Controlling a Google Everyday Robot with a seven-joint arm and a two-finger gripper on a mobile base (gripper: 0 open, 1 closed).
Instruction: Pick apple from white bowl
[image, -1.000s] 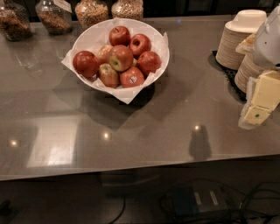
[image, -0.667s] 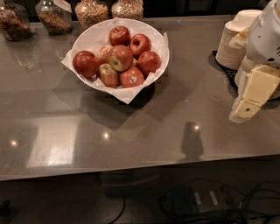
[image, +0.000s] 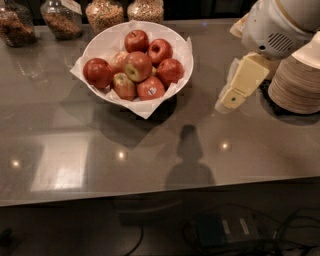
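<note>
Arm angled in from the top right, apple sitting in the bowl

The gripper (image: 231, 99) tilts down-left above the counter (image: 75, 165), right of the white bowl (image: 100, 42), beside stacked paper bowls (image: 295, 85). Can't tell how open it is; nothing visibly held. The apple (image: 137, 66) sits mid-pile.

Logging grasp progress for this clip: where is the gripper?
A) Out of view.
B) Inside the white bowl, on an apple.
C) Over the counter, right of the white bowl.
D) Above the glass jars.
C: the gripper hangs over the grey counter, to the right of the white bowl.
</note>
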